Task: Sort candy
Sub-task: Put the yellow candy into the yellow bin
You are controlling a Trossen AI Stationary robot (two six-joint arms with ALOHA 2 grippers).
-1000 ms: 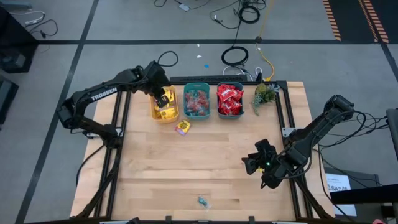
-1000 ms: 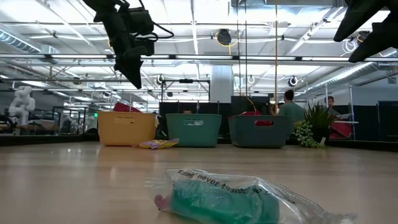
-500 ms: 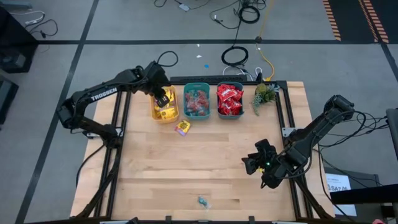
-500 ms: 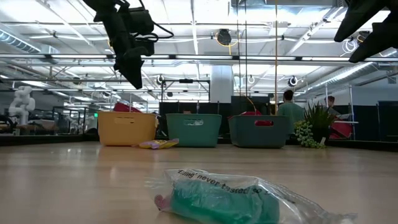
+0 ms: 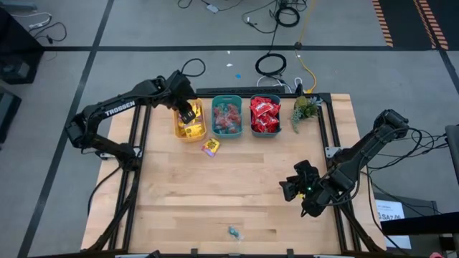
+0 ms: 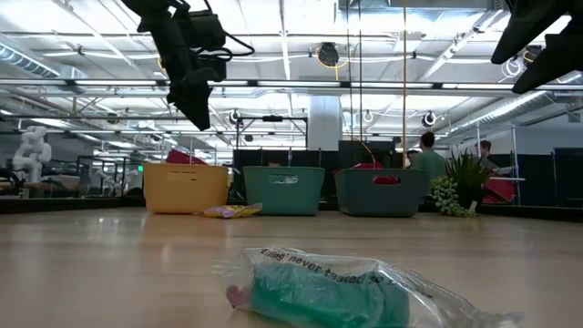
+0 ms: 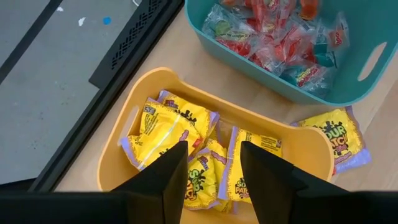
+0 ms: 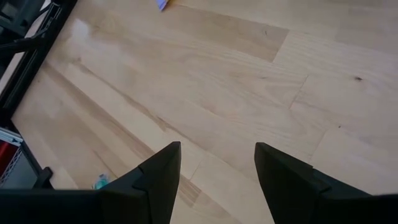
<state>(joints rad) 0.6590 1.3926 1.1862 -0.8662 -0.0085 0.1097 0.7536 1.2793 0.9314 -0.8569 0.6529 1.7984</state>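
Little has shifted since the earlier frames: both arms sit where they were, no packet on the worktop (image 5: 215,193) has moved. Left gripper (image 7: 211,163) hangs over the yellow bin (image 5: 190,123), fingers spread, nothing between them; yellow candy (image 7: 166,127) lies below in the bin. Release step looks done. Right gripper (image 8: 214,167) waits over bare wood at the right, spread and empty. Two strays remain: a yellow packet (image 5: 210,147) just beside the bins and a teal piece (image 5: 233,231) near the front edge. Next move likely: lift clear, fetch the nearer stray.
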